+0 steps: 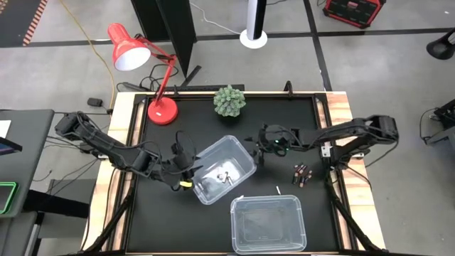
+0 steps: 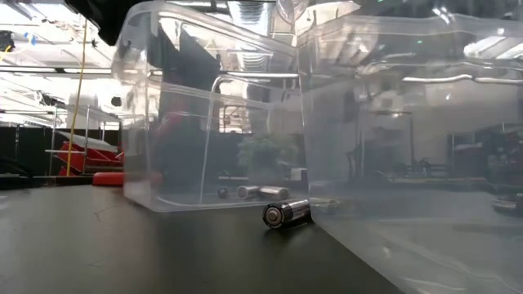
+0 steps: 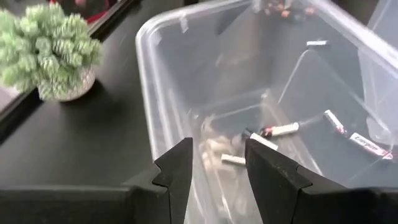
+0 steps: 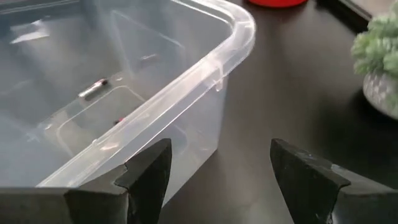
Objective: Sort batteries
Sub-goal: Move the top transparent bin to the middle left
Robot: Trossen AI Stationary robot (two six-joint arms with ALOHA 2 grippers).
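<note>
We see a matte black desk (image 1: 163,220) bearing two clear, rounded plastic bins (image 1: 225,169). Left claw (image 1: 186,176) at nine o'clock and right claw (image 1: 261,148) at two both gape empty. Slim cylindrical batteries (image 3: 278,129) lie inside.

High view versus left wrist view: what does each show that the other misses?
Only the high view shows the whole second clear bin and the red lamp. Only the left wrist view shows the left gripper open over the tilted bin's rim, and the printed labels on batteries inside. Both show the tilted clear bin and the small green plant.
</note>
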